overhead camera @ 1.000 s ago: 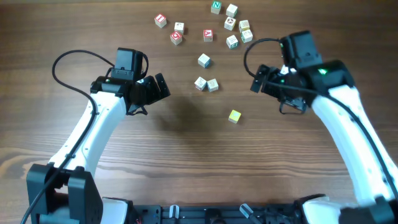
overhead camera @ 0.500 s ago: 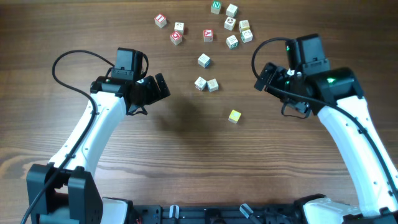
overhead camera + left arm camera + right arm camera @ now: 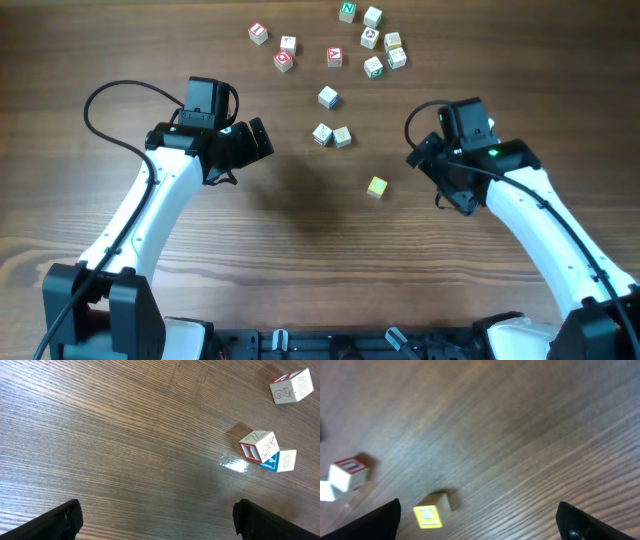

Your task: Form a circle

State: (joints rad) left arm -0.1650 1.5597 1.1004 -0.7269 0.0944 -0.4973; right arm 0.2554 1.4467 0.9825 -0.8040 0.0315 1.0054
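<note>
No circle shows: the small letter cubes lie loose. Several sit scattered at the back (image 3: 372,40). One (image 3: 328,97) lies alone, and a touching pair (image 3: 332,136) lies mid-table, also seen as the pair (image 3: 265,451) in the left wrist view. A yellow cube (image 3: 376,186) lies apart nearer the front. My left gripper (image 3: 262,140) is open and empty, left of the pair, its jaws wide over bare wood (image 3: 157,522). My right gripper (image 3: 420,156) is open and empty, right of the yellow cube (image 3: 431,510), which lies near its left finger (image 3: 385,520).
Wooden table (image 3: 300,250) with bare room across the middle and front. A red-topped cube (image 3: 350,471) shows at the right wrist view's left edge. Another cube marked 2 (image 3: 291,388) sits far right in the left wrist view. Black cables loop off both arms.
My right arm has drawn back toward the front and a little left, nearer the yellow cube. The left arm and all cubes have not moved.
</note>
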